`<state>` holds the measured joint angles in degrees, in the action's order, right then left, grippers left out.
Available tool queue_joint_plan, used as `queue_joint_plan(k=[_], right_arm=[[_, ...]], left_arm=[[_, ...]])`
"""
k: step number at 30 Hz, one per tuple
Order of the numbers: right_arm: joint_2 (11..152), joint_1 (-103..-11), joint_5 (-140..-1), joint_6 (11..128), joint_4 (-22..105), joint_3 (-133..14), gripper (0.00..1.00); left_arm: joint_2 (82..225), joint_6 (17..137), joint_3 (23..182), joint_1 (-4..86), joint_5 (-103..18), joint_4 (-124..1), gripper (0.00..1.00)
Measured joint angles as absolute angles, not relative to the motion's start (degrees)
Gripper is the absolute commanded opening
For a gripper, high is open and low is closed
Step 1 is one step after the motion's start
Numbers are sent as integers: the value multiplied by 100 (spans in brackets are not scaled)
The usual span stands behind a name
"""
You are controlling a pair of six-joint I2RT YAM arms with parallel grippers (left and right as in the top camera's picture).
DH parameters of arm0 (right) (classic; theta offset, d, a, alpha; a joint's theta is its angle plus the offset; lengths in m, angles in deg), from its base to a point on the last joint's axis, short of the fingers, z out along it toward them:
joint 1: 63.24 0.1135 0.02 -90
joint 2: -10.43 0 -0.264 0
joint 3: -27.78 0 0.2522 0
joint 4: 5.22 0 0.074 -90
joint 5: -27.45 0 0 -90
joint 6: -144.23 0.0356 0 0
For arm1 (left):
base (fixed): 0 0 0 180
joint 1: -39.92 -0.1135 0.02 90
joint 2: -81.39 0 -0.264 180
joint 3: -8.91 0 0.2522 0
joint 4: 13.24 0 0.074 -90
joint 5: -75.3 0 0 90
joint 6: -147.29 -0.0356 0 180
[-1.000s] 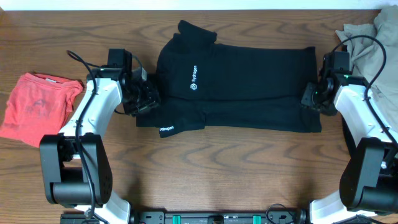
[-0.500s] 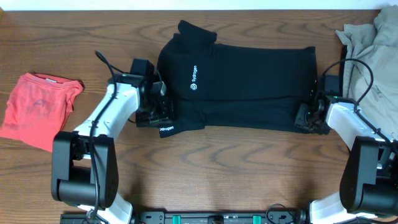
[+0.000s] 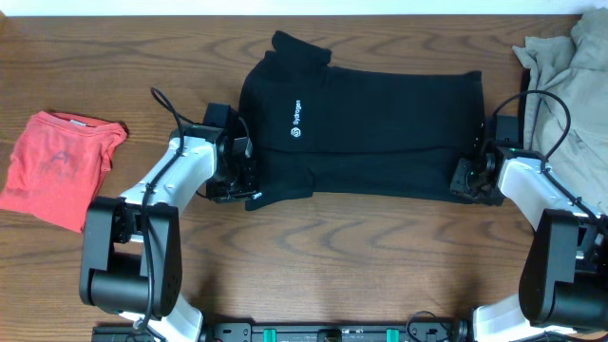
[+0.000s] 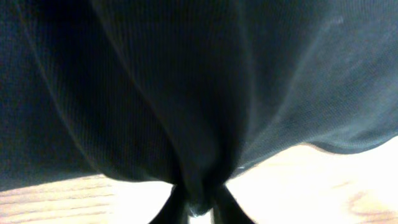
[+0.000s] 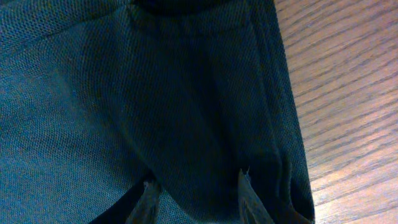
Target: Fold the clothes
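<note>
**Large black short-sleeved collared shirt (image 3: 370,123) pinched at both near corners**

Overhead: the black shirt lies spread across the middle of the brown wood-grain table (image 3: 332,266), long axis left to right; collar at the far left, straight hem at the right; small white logo lettering on the left part of the body, and more on the sleeve at the near-left corner.

Left gripper (image 3: 239,180): at the near-left corner, just beside the lettered sleeve; in the left wrist view the left gripper (image 4: 194,208) has its two dark fingers drawn together to a narrow point, a gathered pleat of the black shirt (image 4: 186,93) clamped between them; cloth rises from the pinch and fills most of the view; pale table (image 4: 298,180) shows under its edge.

Right gripper (image 3: 467,180): at the near-right corner, on the hem; in the right wrist view the right gripper (image 5: 199,196) has its fingers partly apart, a thick fold of the black shirt (image 5: 124,93) filling the gap between them, cloth against both; stitched hem edge runs just to the right, bare table (image 5: 348,93) beyond it.

Elsewhere: crumpled coral-red tee (image 3: 57,166) near the table's left edge, well apart from the shirt; rumpled beige garment (image 3: 570,76) at the far-right corner, just beyond the right arm.
</note>
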<state>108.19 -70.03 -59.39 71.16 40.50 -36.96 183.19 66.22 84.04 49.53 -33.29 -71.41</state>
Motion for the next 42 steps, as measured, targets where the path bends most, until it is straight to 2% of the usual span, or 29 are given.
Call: queue_joint_plan(k=[9,11,12,13,14,15,16,17,22,27,31,35,38,40,42], right_arm=[[10817,-7003,-5939,7116,4050,-3694,40],[10817,-7003,-5939,7116,4050,-3694,40],[10817,-7003,-5939,7116,4050,-3694,40],[10817,-7003,-5939,7116,4050,-3694,40],[10817,-7001,-5937,7116,4053,-3694,40],[10817,-7003,-5939,7116,4053,-3694,41],[10817,-7003,-5937,7114,4053,-3694,41],[10817,-7003,-5937,7116,4055,-3694,41],[10817,-7003,-5939,7116,4053,-3692,43],[10815,-7003,-5939,7116,4053,-3692,45],[10815,-7005,-5942,7116,4037,-3690,45],[10815,-7029,-5970,7121,3976,-3685,58],[10815,-7029,-5979,7101,3950,-3685,59],[10815,-7029,-5981,7101,3965,-3685,58],[10812,-7029,-5977,7101,4015,-3685,57]], left_arm=[[18319,6467,8924,4813,-4913,-6935,6],[18319,6569,9278,4625,-5171,-6533,11],[18319,6670,9442,4509,-5263,-6269,26],[18316,6808,9577,4373,-5339,-5961,51],[18312,7024,9695,4214,-5396,-5679,72],[18305,7245,9761,4076,-5447,-5491,86],[18294,7433,9798,3941,-5477,-5397,93],[18286,7562,9807,3825,-5488,-5403,95],[18286,7658,9785,3711,-5466,-6430,96],[18286,7417,9623,3895,-4620,-7366,96],[18286,7354,9243,3892,-3779,-7250,96],[18286,7330,8812,3886,-3252,-6677,96],[18288,7330,8609,3886,-3095,-6354,96],[18299,7332,8500,3886,-3049,-6227,93],[18332,7341,8390,3886,-2999,-6162,83]])
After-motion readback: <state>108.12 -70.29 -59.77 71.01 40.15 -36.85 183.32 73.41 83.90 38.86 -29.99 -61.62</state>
